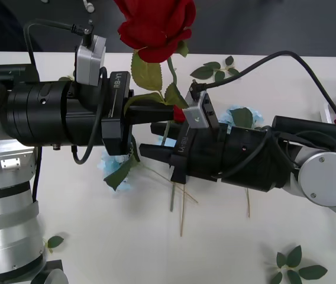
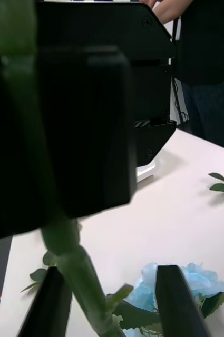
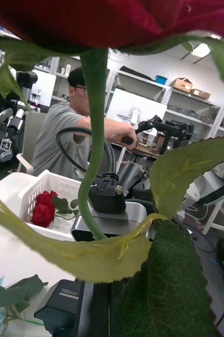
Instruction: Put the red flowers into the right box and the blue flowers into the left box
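1 rose [image 1: 156, 26] is held upright above the table's [image 1: 227, 236] middle, stem pinched in the left gripper [image 1: 169, 113]. The right gripper [image 1: 151, 149] is positioned just below and beside it, fingers [image 2: 175, 300] spread, the stem passing between them untouched. Blue flowers [image 1: 239, 117] are left lying on the table under the 2 arms. 1 rose [image 3: 43, 208] is already lying in the right box [image 3: 35, 184], seen at the table's right edge. Leaf sprigs [image 1: 295, 266] are scattered near the front and far edges.
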